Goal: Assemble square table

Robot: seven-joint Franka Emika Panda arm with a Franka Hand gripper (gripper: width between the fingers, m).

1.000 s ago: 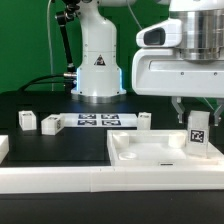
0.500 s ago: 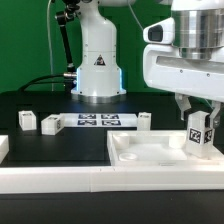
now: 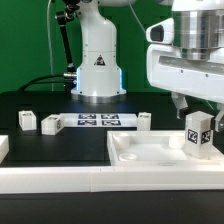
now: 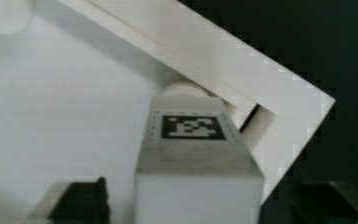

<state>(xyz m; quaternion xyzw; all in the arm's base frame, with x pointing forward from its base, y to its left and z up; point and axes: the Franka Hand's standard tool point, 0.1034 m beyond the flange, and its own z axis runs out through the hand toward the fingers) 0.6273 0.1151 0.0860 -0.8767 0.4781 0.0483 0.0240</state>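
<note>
a white square table slab [image 3: 150, 152] with a raised rim lies on the black desk [image 3: 60, 150] at the exterior view's right, and a tagged leg [image 3: 199, 137] stands upright on it near a corner of the rim. the tool [image 3: 198, 116] hangs around that leg with its jaws wide, a gap showing on either side, gripping nothing. another leg [image 3: 50, 124] lies just beside the marker board [image 3: 95, 121] at the exterior view's left, and one more leg [image 3: 144, 121] at its right end.

You've got 1 white square plastic slab with raised rim [image 3: 150, 151], 4 short white tagged block legs [image 3: 25, 121] [image 3: 51, 123] [image 3: 145, 121] [image 3: 200, 137], 1 thin flat white marker board [image 3: 97, 121], 1 long white border rail [image 3: 60, 178], 1 white robot arm [image 3: 97, 60].
</note>
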